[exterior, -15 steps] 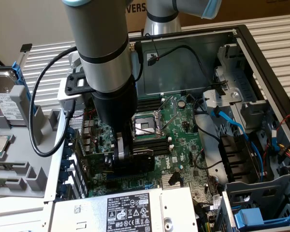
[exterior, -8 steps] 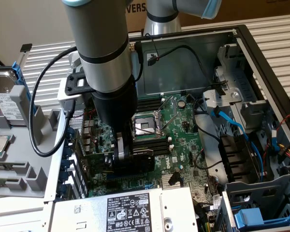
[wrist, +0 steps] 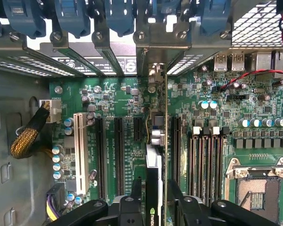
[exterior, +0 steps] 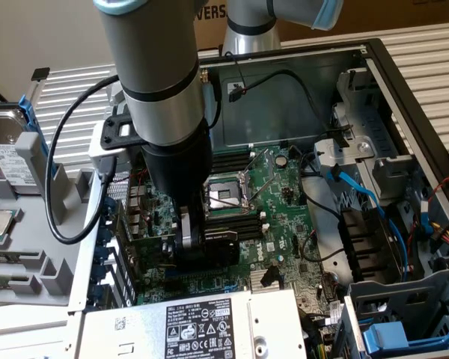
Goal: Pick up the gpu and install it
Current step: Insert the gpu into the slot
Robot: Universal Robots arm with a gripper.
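The gpu (wrist: 155, 160) stands on edge in an expansion slot of the green motherboard (wrist: 118, 99). I see it edge-on, with its black shroud on one face and its silver bracket against the case's rear slot opening. In the exterior view the gpu (exterior: 217, 241) is a black block directly under the arm. My gripper (wrist: 156, 200) straddles its top edge, one black finger (wrist: 136, 197) on each side, with a thin gap showing between the fingers and the card. In the exterior view the gripper (exterior: 188, 238) reaches down into the open case.
The CPU socket (exterior: 224, 196) lies beside the card, with memory slots (wrist: 205, 160) between them. Blue slot latches (wrist: 118, 19) line the case's rear wall. The power supply (exterior: 202, 321), a drive cage (exterior: 404, 314) and blue cables (exterior: 367, 198) crowd the case. A hard drive (exterior: 7, 149) sits outside.
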